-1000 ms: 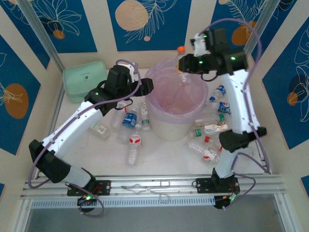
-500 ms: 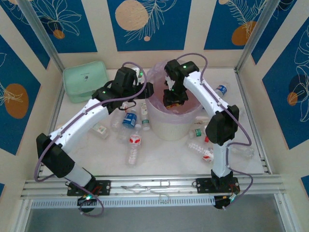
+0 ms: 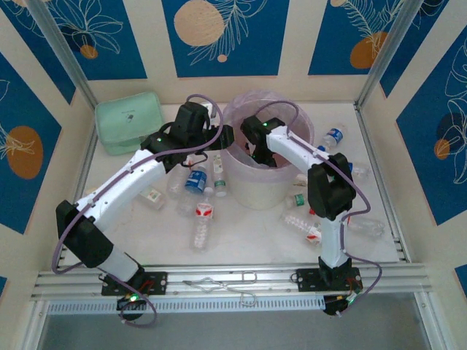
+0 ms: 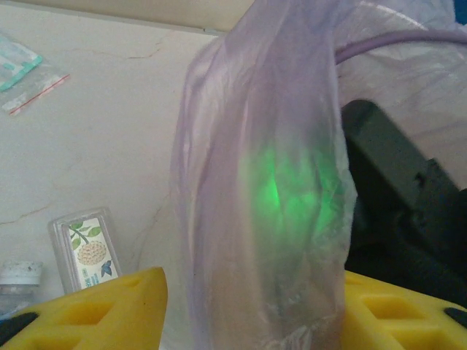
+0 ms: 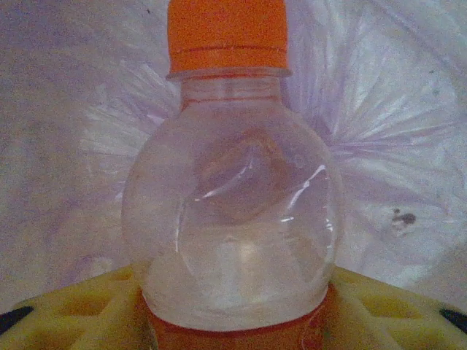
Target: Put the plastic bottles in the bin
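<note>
The bin (image 3: 257, 195) is a round white bucket lined with a pink bag, standing mid-table. My left gripper (image 3: 222, 136) is at its left rim. In the left wrist view the gripper (image 4: 255, 310) is shut on a fold of the pink bag (image 4: 255, 182). My right gripper (image 3: 260, 156) reaches down inside the bin. It (image 5: 233, 295) is opening around a clear plastic bottle (image 5: 233, 219) with an orange cap and orange label, against the pink liner. Several more plastic bottles lie on the table: a blue-labelled one (image 3: 195, 180), a red-labelled one (image 3: 205, 211) and another red-labelled one (image 3: 308, 228).
A mint-green zip pouch (image 3: 130, 119) lies at the back left. A small clear box (image 3: 152, 197) lies under the left arm, also seen from the left wrist (image 4: 84, 251). More bottles (image 3: 332, 136) lie right of the bin, between it and the right frame post.
The right arm swung from above the bin's back rim down into the bin, carrying the orange-capped bottle. The left gripper closed on the bag at the left rim.
</note>
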You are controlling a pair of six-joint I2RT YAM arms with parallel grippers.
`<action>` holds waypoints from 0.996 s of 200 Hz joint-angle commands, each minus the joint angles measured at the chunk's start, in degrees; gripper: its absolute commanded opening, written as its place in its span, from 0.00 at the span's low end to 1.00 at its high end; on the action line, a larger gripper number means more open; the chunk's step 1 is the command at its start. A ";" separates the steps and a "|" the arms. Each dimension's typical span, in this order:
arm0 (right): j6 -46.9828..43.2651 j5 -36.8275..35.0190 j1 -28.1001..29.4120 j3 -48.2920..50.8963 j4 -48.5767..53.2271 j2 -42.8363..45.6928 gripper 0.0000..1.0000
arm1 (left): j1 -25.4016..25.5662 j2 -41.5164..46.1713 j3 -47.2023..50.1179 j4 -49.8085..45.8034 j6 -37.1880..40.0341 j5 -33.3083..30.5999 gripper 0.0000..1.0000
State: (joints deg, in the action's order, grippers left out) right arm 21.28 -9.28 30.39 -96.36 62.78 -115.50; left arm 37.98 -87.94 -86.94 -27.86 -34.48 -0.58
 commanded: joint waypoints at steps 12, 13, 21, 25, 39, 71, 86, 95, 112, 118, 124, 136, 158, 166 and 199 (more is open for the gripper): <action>1.20 -0.74 0.20 1.34 -2.42 1.79 0.70 | 0.50 -0.26 -0.33 -0.28 -0.58 -1.27 0.54; 1.17 -0.78 0.24 1.30 -2.33 1.83 0.70 | 0.47 -0.28 -0.33 -0.27 -0.58 -1.27 0.54; 0.79 -0.83 0.26 0.67 -1.17 2.40 0.74 | 0.52 -0.21 -0.42 -0.28 -0.58 -1.36 0.54; 0.51 -0.83 0.25 0.29 -0.55 2.94 0.76 | 0.45 -0.25 -0.51 -0.19 -0.54 -1.38 0.54; -0.29 -0.61 0.28 -0.99 1.44 5.10 0.80 | 0.52 -0.05 -0.51 -0.05 -0.58 -1.36 0.54; -1.92 0.93 0.28 -5.34 6.42 11.75 0.99 | 0.49 0.31 0.19 0.70 -0.79 -0.87 0.54; -3.03 0.75 0.28 -8.28 9.63 14.57 0.99 | 0.47 0.40 0.19 0.78 -0.94 -0.89 0.54; -4.32 1.11 0.28 -9.88 10.95 16.43 0.99 | 0.56 0.48 0.19 0.86 -0.83 -1.00 0.54; -6.74 2.43 -0.08 -11.50 11.43 20.67 0.99 | 0.53 0.91 0.51 0.92 -0.18 -1.84 0.54; -7.21 2.94 -0.56 -12.07 11.56 21.97 0.99 | 0.50 1.18 0.70 1.12 0.01 -2.24 0.54; -7.45 3.55 -1.31 -12.88 11.64 23.15 0.99 | 0.50 1.35 0.92 1.35 0.16 -2.47 0.54; -7.48 5.29 -3.32 -14.31 11.66 25.16 0.99 | 0.58 1.53 1.15 1.57 0.12 -2.50 0.54; -6.71 7.85 -8.77 -16.84 11.77 27.31 0.99 | 0.52 1.59 1.22 1.41 -0.02 -2.09 0.54; -6.54 8.21 -11.01 -17.19 11.07 27.81 0.99 | 0.52 1.72 1.32 1.40 0.02 -2.22 0.54; -2.71 4.60 -19.65 -17.80 8.76 26.71 0.99 | 0.53 1.83 0.35 0.49 2.10 -3.19 0.55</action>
State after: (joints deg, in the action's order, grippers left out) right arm 16.12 -4.10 15.27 -113.27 71.64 -87.31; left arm 38.06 -87.81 -86.30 -26.37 -34.37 -1.91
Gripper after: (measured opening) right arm 0.990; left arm 0.548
